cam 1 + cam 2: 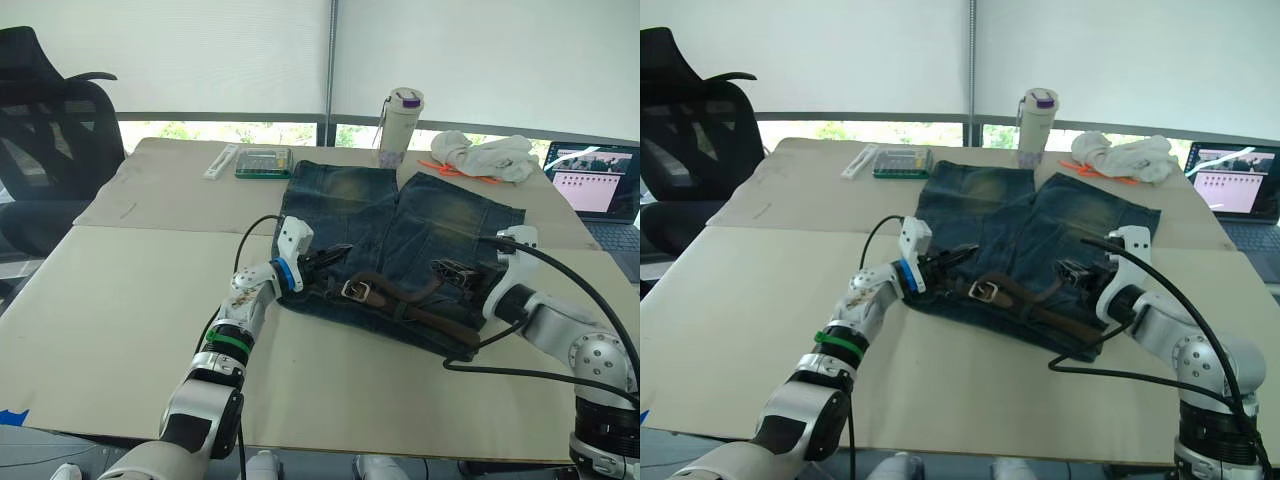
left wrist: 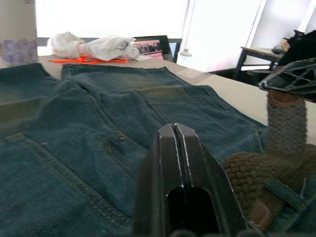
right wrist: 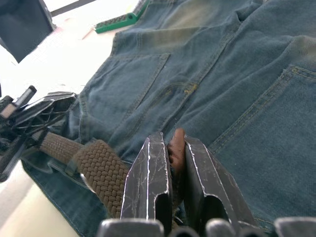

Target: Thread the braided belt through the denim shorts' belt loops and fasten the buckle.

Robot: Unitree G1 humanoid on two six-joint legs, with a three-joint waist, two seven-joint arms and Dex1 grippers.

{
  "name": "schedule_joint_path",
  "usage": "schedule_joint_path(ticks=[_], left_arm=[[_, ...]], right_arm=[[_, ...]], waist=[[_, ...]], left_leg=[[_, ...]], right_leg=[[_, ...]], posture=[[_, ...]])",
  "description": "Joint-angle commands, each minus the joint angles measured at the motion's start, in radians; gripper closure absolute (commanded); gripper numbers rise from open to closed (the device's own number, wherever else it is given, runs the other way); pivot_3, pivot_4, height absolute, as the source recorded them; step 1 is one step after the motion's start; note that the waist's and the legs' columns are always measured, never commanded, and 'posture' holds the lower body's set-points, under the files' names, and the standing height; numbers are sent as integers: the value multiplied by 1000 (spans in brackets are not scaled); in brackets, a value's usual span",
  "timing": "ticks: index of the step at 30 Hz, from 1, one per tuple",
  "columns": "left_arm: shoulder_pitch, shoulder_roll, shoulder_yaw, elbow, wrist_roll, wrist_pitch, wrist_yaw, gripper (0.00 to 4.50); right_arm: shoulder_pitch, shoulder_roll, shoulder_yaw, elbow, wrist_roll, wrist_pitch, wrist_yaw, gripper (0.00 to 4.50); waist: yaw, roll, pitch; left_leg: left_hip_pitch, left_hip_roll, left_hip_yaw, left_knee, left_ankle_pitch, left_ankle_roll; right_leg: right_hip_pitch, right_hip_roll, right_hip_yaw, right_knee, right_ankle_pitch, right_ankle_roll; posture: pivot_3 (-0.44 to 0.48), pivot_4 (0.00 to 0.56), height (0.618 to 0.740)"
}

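Beige tabletop holds shorts (image 1: 400, 235). Woven belt (image 1: 420, 312) looks limp and grippy, best taken at its tip. Right gripper (image 3: 177, 163) pinches it at 3 o'clock; left gripper (image 2: 177, 148) is closed, empty.

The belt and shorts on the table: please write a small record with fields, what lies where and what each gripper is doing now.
surface: pale table
denim shorts: lying flat, waistband toward the robot
braided belt: lies along the waistband, partly under the belt loops
buckle: on the waistband near its middle, not fastened
left gripper: fingers closed together, nothing between them, held above the shorts near the buckle
right gripper: closed on the brown end of the belt
beyond the shorts: bottle, white cloth, green box, laptop
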Motion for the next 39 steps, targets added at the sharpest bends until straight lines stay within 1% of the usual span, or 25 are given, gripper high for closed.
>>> schedule_joint_path(ticks=[1, 4, 8, 15, 19, 23, 26, 29, 31, 33, 36, 39], left_arm=[[6, -6, -20, -33, 14, -17, -28, 4472], [19, -5, -32, -43, 24, -9, -30, 4472], [21, -2, -56, -22, 66, -18, -16, 4472], [0, -6, -100, 97, 152, -43, -1, 4472], [7, -2, -153, 131, 197, 16, -45, 4472], [7, 3, -192, 154, 234, 70, -58, 4472], [-10, 4, -212, 185, 269, 106, -28, 4472], [-30, 0, -217, 214, 293, 99, 20, 4472], [-43, -10, -198, 223, 281, 101, 42, 4472], [-55, -25, -153, 221, 242, 96, 66, 4472], [-85, -61, -5, 183, 99, 132, 105, 4472], [-90, -55, 66, 137, 43, 145, 122, 4472]], right_arm=[[-4, -9, -18, -37, -3, -25, 12, 4500], [-4, -6, -20, -37, -5, -25, 10, 4500], [2, -4, -19, -40, -9, -25, 10, 4500], [-4, -3, -18, -34, -18, -28, 10, 4500], [-1, -3, -21, -42, -17, -25, 9, 4500], [1, -10, -33, -49, -12, -20, 7, 4500], [1, -17, -46, -52, -11, -16, 4, 4500], [-5, -22, -55, -49, -10, -15, 3, 4500], [-7, -23, -56, -46, -11, -15, 4, 4500], [-9, -24, -55, -46, -12, -16, 4, 4500], [-13, -24, -56, -50, -9, -15, 0, 4500], [-19, -22, -56, -49, -9, -17, -2, 4500]], waist=[[0, 0, 0], [-2, 0, 0], [0, 0, 0], [1, 0, 0], [1, 0, 0], [2, 0, 0], [4, 0, 0], [7, 1, -1], [8, 0, -1], [7, 0, -1], [3, 0, -1], [0, 0, -1]], left_leg=[[0, 0, 0, 0, 0, 0], [0, 0, 0, 0, 0, 0], [0, 0, 0, 0, 0, 0], [0, 0, 0, 1, 0, 0], [1, 0, 0, 1, 0, 0], [4, 0, 0, 1, 0, 0], [5, 0, 0, 1, 0, 0], [6, 0, 0, 1, 0, 0], [10, 0, 0, 1, 0, 0], [14, 0, 0, 1, 0, 0], [14, 0, 0, 1, 0, 0], [10, 0, 0, 1, 0, 0]], right_leg=[[0, 0, 0, 0, 0, 0], [0, 0, 0, 0, 0, 0], [0, 0, 0, 1, 0, 0], [0, 0, 0, 1, 0, 0], [2, 0, 0, 1, 0, 0], [4, 0, 0, 1, 0, 0], [5, 0, 0, 1, 0, 0], [7, 0, 0, 1, 0, 0], [10, 0, 0, 0, 0, 0], [15, 0, 0, -1, -1, 1], [15, 0, 0, -1, -2, 3], [11, 0, 0, 0, -1, 2]], posture=[[0, 150, 737], [0, 150, 737], [0, 150, 737], [0, 150, 737], [0, 150, 737], [0, 150, 737], [0, 150, 737], [0, 150, 737], [0, 150, 737], [0, 150, 737], [0, 150, 737], [0, 150, 737]])
